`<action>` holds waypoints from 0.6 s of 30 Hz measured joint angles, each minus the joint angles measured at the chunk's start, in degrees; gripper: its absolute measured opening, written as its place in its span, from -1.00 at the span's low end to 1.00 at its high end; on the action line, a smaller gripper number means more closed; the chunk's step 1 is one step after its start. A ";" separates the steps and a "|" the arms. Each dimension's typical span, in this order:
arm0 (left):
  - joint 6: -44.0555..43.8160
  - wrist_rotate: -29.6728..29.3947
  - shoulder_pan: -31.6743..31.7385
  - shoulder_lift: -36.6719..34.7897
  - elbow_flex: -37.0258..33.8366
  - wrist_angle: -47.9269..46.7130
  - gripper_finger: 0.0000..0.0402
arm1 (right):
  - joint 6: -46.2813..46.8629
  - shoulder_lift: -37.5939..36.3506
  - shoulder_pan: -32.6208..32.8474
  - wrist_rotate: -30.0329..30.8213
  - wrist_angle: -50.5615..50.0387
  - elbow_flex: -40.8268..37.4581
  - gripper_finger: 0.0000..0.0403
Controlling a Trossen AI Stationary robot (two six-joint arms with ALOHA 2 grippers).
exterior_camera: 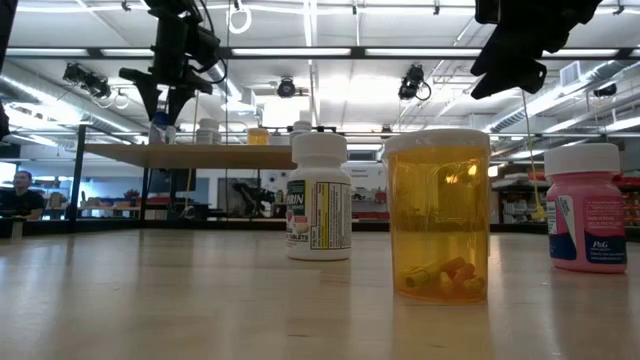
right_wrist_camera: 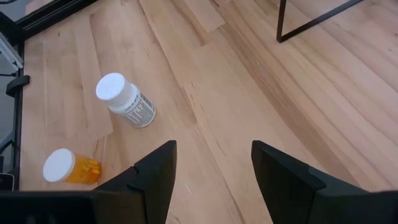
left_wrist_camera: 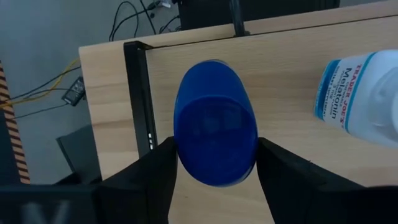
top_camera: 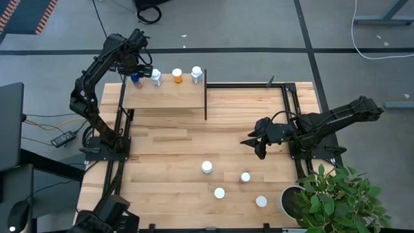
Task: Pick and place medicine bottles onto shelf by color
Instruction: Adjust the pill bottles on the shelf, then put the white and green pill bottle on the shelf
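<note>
Looking straight down, the high view puts the left gripper [top_camera: 137,76] at the upper left, over the left end of the shelf [top_camera: 165,96], around a blue-capped bottle [top_camera: 136,78]. Beside it on the shelf stand a white bottle [top_camera: 156,77], an orange bottle [top_camera: 177,76] and another white-capped bottle [top_camera: 196,74]. The right gripper [top_camera: 253,144] hangs at centre right above the table [top_camera: 168,149], holding nothing. Four white-capped bottles [top_camera: 206,167] stand lower centre.

The low view shows an amber bottle [exterior_camera: 437,214] in the foreground, a white labelled bottle [exterior_camera: 319,196] left of it and a pink bottle [exterior_camera: 587,206] at the right edge.

The left wrist view shows both fingers [left_wrist_camera: 152,171] pressed against the blue cap's sides, grasping it.

The right wrist view shows its fingers [right_wrist_camera: 158,168] spread apart over bare wood.
</note>
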 joint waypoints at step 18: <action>4.40 -1.95 0.42 0.00 -0.04 -0.21 0.26 | 1.31 0.00 0.00 0.35 0.01 0.00 0.07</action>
